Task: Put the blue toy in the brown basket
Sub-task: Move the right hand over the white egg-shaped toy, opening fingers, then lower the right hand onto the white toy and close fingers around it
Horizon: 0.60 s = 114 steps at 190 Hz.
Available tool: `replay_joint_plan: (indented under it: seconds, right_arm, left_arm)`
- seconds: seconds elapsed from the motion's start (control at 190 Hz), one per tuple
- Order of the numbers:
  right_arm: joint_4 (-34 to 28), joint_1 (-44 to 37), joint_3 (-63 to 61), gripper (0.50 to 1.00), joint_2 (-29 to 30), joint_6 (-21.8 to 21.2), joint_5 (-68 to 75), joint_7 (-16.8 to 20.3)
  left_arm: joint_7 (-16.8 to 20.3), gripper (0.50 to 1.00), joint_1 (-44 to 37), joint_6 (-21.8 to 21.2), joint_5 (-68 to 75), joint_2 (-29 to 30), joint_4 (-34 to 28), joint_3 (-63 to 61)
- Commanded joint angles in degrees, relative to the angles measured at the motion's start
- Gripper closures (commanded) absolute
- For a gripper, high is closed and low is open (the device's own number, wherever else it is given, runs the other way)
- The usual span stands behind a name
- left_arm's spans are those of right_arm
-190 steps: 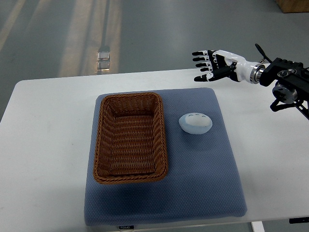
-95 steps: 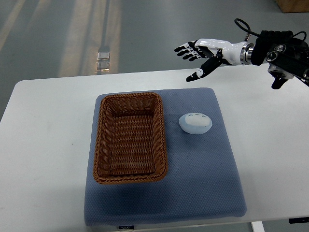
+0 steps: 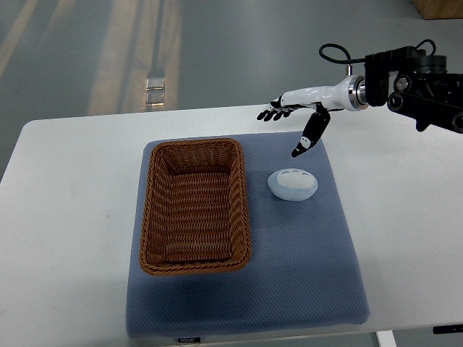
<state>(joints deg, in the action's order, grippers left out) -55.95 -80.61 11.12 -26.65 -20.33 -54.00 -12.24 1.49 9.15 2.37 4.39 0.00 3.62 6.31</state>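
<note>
The pale blue, egg-shaped toy (image 3: 293,184) lies on the blue mat (image 3: 304,246), just right of the brown wicker basket (image 3: 195,204). The basket holds nothing. My right hand (image 3: 293,123) reaches in from the right edge and hovers above the mat's far right corner, a short way beyond the toy. Its fingers are spread flat and its thumb points down toward the toy; it holds nothing and does not touch the toy. No left arm shows.
The mat rests on a white table (image 3: 65,217) whose near edge runs along the bottom of the picture. Grey floor lies beyond the far edge, with a small clear block (image 3: 155,85) on it.
My right hand has swung left and lowered toward the toy, turning palm down with the thumb dropping. The toy and basket have not moved.
</note>
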Motion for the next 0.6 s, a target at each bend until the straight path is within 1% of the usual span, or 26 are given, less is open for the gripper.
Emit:
replay_joint_plan:
  seconds: [0.0,0.116,0.285,0.401,0.469,0.596]
  right_arm:
    - [-1.4,-0.5,1.6,0.595,-0.1,-0.1,-1.3,0.0]
    - [-2.8,-0.7,3.8,0.597,-0.2,-0.1,-2.7,0.0]
    - [-2.7,-0.2,5.6,0.599,0.5,0.6,-3.4,0.0]
    - [-2.6,0.4,5.7,0.609,1.1,0.7,-3.4,0.1]
    - [-2.3,1.0,5.7,0.626,1.2,0.7,-3.6,0.1]
    - [-2.1,1.8,5.7,0.64,1.3,0.7,-3.6,0.1]
  left_arm:
    - [-0.1,0.5,0.0,0.0,0.0,0.0,0.1,-0.1]
    - [-0.1,0.5,0.0,0.0,0.1,0.0,0.1,-0.1]
    - [0.0,0.5,0.0,0.0,0.1,0.0,0.1,-0.1]
    - [0.0,0.5,0.0,0.0,0.1,0.0,0.0,0.0]
    - [0.0,0.5,0.0,0.0,0.0,0.0,0.0,0.0]
    - [0.0,0.5,0.0,0.0,0.1,0.0,0.0,0.0]
